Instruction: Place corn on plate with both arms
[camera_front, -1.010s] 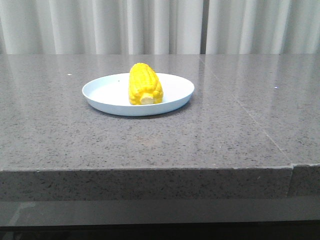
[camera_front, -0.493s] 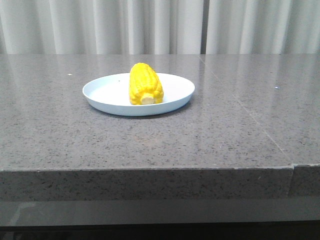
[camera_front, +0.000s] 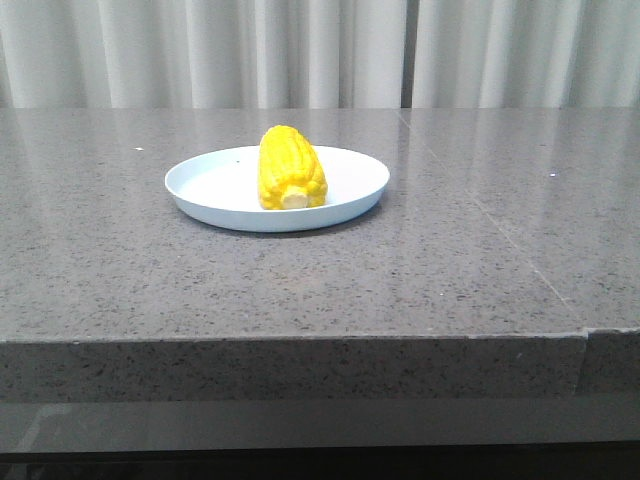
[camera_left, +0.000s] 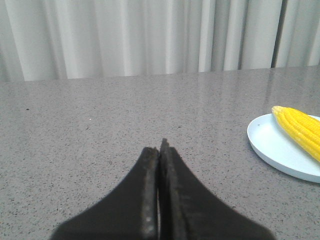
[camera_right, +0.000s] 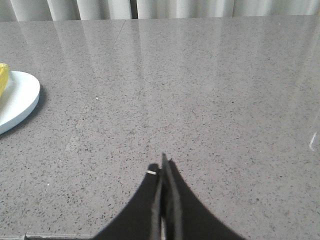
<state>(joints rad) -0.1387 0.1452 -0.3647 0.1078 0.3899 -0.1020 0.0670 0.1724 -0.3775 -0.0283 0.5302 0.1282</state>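
I see corn (camera_front: 290, 168) lying on plate (camera_front: 215, 186), slightly right of plate centre, on grey surface (camera_front: 300, 290). Long axis runs near-to-far: cream stub end toward camera, tapered tip toward curtain (camera_front: 200, 50). My left end effector (camera_left: 160, 145) pressed together, empty, well apart from plate. Right end effector (camera_right: 163, 162) likewise pressed together, empty.

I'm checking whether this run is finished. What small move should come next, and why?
Probably none beyond keeping both arms back. The corn already lies on the plate, and the left gripper and right gripper are shut, empty and well clear of it over the table.
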